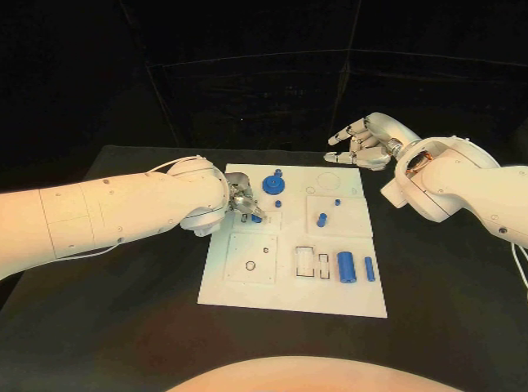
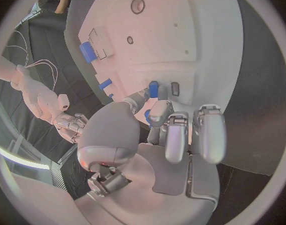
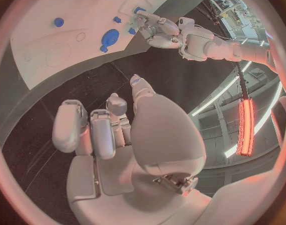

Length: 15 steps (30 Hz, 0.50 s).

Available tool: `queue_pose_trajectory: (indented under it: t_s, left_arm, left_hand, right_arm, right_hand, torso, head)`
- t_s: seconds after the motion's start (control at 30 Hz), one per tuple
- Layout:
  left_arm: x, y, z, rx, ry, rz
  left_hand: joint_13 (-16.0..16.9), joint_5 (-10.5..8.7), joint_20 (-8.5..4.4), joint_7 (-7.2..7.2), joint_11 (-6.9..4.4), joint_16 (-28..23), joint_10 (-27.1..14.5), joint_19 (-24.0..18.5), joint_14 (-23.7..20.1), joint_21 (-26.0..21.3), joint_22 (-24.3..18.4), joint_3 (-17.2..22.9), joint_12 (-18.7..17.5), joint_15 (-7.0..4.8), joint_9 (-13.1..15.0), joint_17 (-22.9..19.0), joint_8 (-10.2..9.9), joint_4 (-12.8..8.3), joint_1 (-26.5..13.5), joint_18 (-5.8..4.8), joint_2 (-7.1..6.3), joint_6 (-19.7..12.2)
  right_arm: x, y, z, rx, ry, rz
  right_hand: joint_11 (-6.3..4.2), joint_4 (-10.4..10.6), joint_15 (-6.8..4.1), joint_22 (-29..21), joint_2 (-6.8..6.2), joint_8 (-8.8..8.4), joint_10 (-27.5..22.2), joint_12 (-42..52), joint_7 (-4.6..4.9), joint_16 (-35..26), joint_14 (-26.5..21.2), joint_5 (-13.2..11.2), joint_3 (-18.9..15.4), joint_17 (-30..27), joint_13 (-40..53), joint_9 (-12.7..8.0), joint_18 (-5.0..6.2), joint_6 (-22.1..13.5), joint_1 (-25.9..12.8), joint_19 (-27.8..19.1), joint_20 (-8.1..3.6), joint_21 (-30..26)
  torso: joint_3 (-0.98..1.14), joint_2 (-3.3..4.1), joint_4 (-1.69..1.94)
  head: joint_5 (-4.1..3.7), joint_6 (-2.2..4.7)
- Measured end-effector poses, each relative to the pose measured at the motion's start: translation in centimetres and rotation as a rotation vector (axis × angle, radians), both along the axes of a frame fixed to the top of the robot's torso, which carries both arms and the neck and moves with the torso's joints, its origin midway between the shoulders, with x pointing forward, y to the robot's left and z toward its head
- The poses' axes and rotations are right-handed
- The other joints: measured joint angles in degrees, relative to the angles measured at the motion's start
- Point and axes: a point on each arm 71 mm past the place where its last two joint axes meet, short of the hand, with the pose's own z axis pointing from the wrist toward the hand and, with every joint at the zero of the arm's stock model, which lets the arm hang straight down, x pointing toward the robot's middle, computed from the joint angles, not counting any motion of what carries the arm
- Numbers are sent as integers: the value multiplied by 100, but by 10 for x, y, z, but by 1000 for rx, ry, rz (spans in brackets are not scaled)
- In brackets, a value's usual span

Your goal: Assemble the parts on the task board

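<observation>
Now part (image 1: 346, 266) lies lengthwise, near-to-far.

A: Left hand (image 1: 242, 204), fingertips over a small blue part (image 1: 257, 217) on the task board (image 1: 334, 302). Held or just touched?
B: Held, though fingers cover some of it. The left wrist view is better; the part (image 2: 147, 116) shows plainly between that hand's own thumb and fingers (image 2: 160, 114).
A: Right hand (image 1: 360, 143)?
B: Its wrist is in plain view. Markings on the board beside it are too small to read.
</observation>
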Motion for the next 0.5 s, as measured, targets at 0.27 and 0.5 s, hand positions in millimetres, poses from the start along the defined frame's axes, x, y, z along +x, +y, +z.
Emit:
queue_pose_trajectory:
  t_s: [0.27,0.5]
  left_arm:
    - [1,1,-1,4,1,4]
    - [4,0,-2,9,7,5]
  left_hand:
    - [111,66,0,-76,-37,0,101,0,0,44,0,201,137,0,97,0,100,57,-163,-31,-125,94]
    - [229,66,-22,-165,-103,0,182,19,11,45,0,480,249,-54,251,0,200,117,-454,-88,-84,183]
  right_arm:
    - [0,1,0,0,0,1]
    - [1,1,0,0,1,2]
  right_hand:
    - [0,0,0,0,0,0,0,0,0,0,0,0,0,0,0,0,0,0,0,0,0,0]
    - [0,0,0,0,23,0,0,0,0,0,0,0,0,-1,-6,0,0,0,23,0,0,0]
  torso:
    - [-1,0,1]
    - [0,0,1]
  head:
    - [4,-8]
    - [4,-12]
